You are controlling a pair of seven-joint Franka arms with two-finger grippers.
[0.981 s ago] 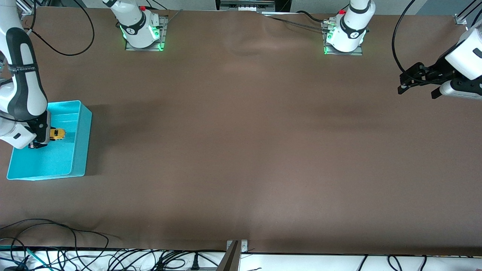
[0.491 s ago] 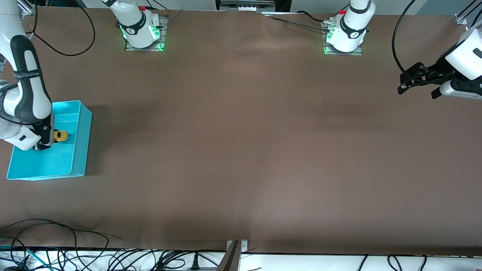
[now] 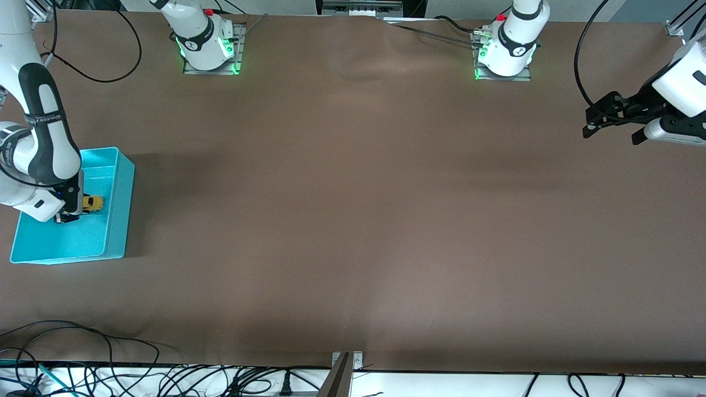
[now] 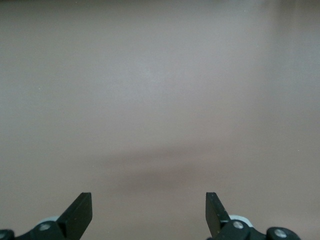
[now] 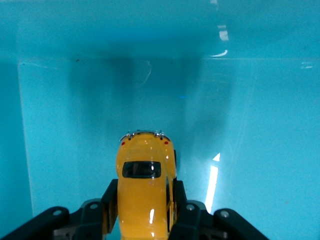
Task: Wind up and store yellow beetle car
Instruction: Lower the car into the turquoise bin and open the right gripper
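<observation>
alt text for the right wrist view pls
The right gripper is shut on the sides of a yellow beetle car, seen from above inside a turquoise bin. The bin's floor and two walls fill the rest of the view.

The small yellow beetle car [image 5: 145, 192] looks glossy; the turquoise plastic bin [image 3: 118, 220] shiny; the brown table cloth [image 3: 358, 220] matt.

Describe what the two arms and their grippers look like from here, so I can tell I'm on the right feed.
Both arms have glossy white shells with dark grey joint sections; the right arm carries small lettering on a dark band. Green lights glow at both bases. The left gripper is black with angular wedge-tipped fingers, black cables looping nearby. The right gripper is also black, with round screw heads.
</observation>
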